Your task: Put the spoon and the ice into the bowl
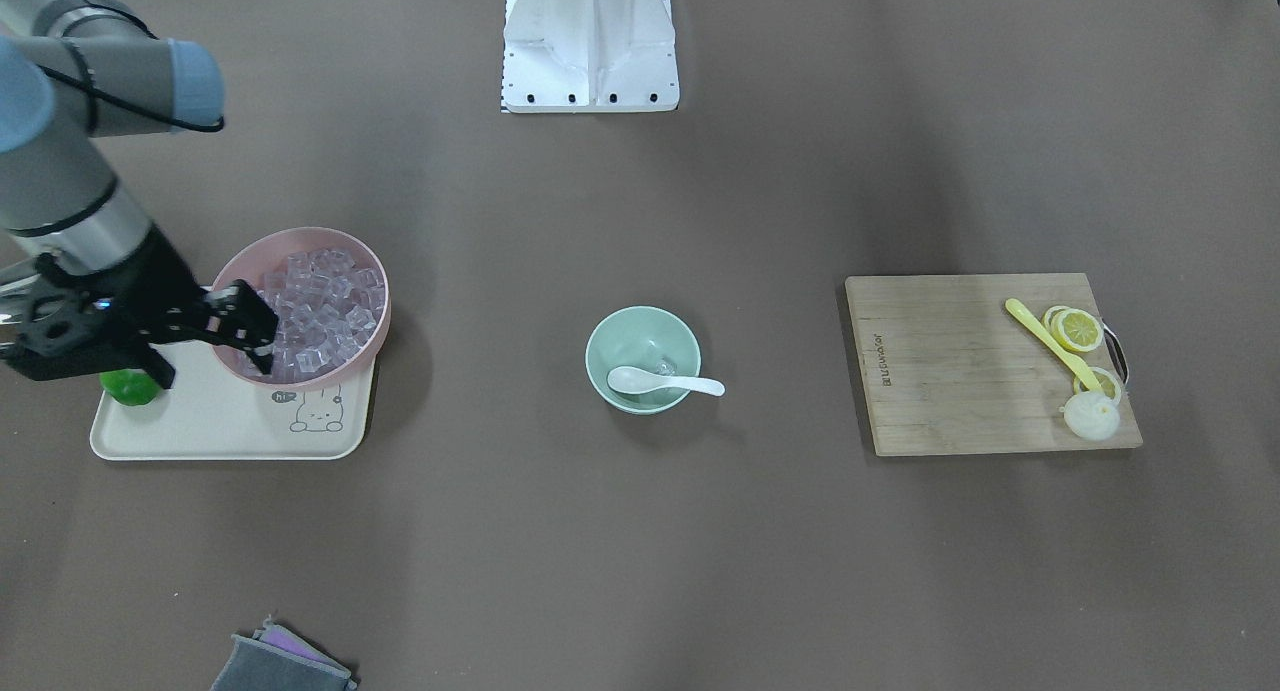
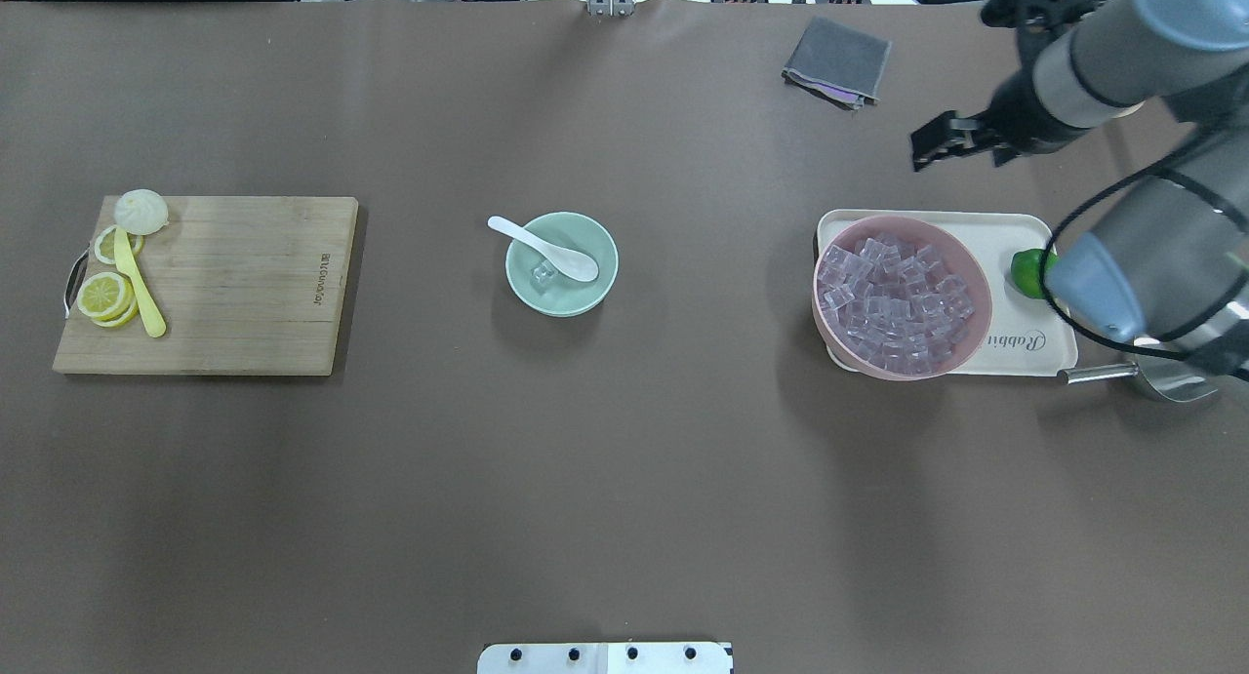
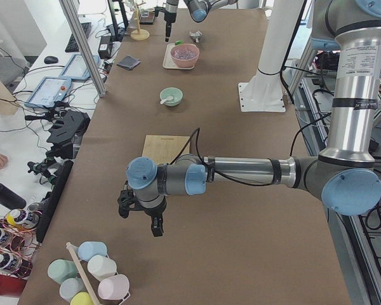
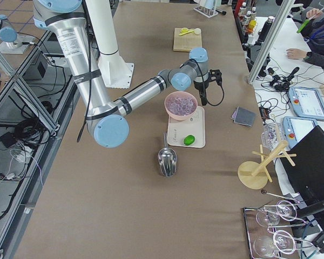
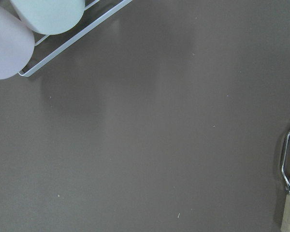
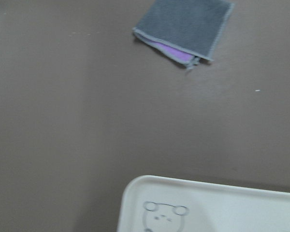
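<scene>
Mid-table, the spoon [image 2: 546, 245] rests with its scoop in the bowl [image 2: 576, 298] beside one piece of ice [image 2: 540, 274], more ice fills a pink bowl [image 2: 903, 372] at right, the right gripper [image 2: 932, 144] hangs spread beyond its far side, and the left gripper [image 3: 140, 219] is spread too.
</scene>
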Robot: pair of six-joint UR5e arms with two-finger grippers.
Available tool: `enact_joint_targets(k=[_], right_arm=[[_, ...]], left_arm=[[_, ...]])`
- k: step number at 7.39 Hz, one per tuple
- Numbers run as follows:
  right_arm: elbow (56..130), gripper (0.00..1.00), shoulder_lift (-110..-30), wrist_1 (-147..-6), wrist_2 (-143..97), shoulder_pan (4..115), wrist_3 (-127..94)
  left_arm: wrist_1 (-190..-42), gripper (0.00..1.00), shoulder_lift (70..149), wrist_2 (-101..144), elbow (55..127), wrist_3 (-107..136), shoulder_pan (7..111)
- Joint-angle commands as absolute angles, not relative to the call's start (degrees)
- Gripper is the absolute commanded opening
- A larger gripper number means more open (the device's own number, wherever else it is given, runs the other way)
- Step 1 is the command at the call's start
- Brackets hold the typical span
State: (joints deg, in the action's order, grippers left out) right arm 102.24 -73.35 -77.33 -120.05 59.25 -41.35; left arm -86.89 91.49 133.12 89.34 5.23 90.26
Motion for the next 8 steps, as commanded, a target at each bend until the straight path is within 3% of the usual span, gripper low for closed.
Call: enact_joint_targets(k=[1, 6, 8], right_arm=[[106.07, 1.00, -86.95, -77.26, -121.55, 67.55, -22.86], [105.64, 1.00, -101.94, -82.75, -130.40, 89.87, 7.58], [105.38, 1.00, -108.68, -84.55, -130.25, 93.94, 15.63]], left_arm=[[-86.92, 0.99, 88.96, 132.89, 92.71, 5.19, 90.26], [-86.92, 0.99, 88.86, 132.80, 93.08, 5.19, 90.26], [-86.92, 0.99, 89.21, 132.80, 93.08, 5.19, 90.18]])
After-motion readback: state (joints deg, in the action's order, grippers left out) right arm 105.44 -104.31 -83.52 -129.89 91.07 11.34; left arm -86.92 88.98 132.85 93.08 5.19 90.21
